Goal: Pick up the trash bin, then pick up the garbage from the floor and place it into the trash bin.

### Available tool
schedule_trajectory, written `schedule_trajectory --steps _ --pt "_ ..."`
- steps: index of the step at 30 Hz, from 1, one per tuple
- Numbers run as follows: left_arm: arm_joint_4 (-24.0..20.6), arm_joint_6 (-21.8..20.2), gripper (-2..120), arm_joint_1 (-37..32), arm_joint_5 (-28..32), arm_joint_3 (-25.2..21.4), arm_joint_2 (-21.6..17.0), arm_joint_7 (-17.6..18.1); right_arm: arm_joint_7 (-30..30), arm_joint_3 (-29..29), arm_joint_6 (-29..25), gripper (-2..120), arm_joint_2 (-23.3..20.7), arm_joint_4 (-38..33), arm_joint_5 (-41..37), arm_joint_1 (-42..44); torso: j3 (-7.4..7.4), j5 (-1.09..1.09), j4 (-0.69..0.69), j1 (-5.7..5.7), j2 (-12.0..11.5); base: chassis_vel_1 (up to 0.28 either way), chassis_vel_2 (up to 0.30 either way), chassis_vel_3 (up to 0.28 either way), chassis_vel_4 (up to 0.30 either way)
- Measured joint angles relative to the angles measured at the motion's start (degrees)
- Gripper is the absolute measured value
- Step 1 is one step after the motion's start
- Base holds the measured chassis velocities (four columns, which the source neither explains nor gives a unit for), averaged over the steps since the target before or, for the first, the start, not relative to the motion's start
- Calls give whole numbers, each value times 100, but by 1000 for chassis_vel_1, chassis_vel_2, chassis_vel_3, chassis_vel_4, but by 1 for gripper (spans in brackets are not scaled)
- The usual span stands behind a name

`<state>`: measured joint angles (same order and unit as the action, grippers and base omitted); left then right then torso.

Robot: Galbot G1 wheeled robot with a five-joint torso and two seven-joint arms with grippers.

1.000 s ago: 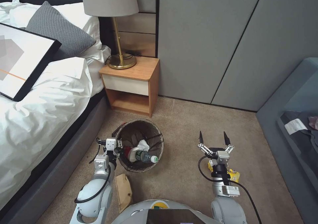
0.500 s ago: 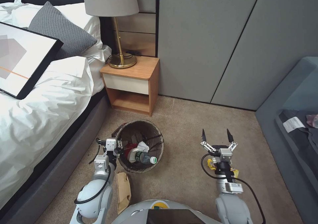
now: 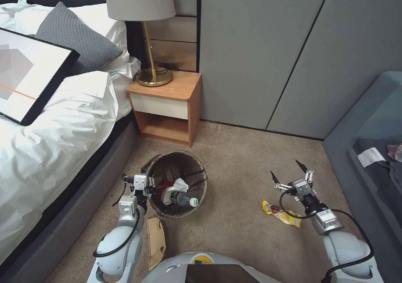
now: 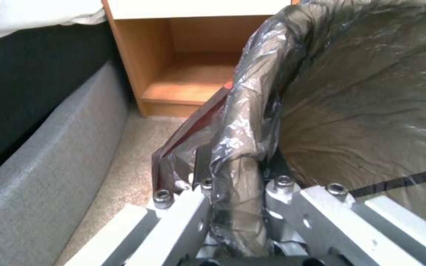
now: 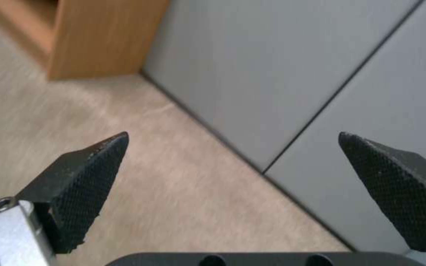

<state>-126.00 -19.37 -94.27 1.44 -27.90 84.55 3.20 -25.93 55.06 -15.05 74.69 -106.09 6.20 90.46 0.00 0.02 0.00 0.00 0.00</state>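
**Head view: bin gripped at rim, right gripper empty over carpet**

Head view shows the trash bin on the carpet in front of the nightstand, beside the bed frame. The left gripper is clamped on the bin's near-left rim; the left wrist view confirms the jaws pinching the bag-covered rim. This hold likely keeps the bin steady and ready to carry.

Inside the bin lie a clear bottle, white tissue and a red-and-white cup.

The right gripper hangs to the right of the bin, well apart from it, fingers spread wide and holding nothing. It points toward the grey wall panels.

Remaining garbage: a yellow snack wrapper lies on the carpet between the bin and the right gripper, nearer the gripper. A brown paper bag lies just beside the bin's near side, next to the left arm.

Obstructions: the blue sofa limits space on the far right of the bin; the left arm partly crowds access to the paper bag.
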Motion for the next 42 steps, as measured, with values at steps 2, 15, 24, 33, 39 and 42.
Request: schedule_trajectory --steps 2,15,24,33,39,42 --pt "7 0 3 2 0 3 1 0 -174 35 19 100 -45 103 3 -26 0 -2 1 0 0 0 0 0 0" --pt "21 0 3 7 -4 17 2 -2 -1122 168 -202 100 -281 2075 502 -605 0 -1 0 0 0 0 0 0 0" --pt "8 1 3 -23 -27 15 19 0 -1176 78 -553 100 -275 3423 800 -1089 0 -3 1 0 0 0 0 0 0" --pt "0 1 3 -28 -77 53 37 2 -1107 11 -674 100 -314 4398 943 -1496 0 -1 0 0 0 0 0 0 0" --pt "-5 -1 3 -43 -87 50 38 3 -940 -69 -757 100 -321 4986 1094 -1865 0 -2 1 0 0 0 0 0 0" --pt "-10 -2 3 -45 -88 42 38 4 -839 -104 -819 100 -334 5183 1126 -2044 0 -1 0 0 0 0 0 0 0"
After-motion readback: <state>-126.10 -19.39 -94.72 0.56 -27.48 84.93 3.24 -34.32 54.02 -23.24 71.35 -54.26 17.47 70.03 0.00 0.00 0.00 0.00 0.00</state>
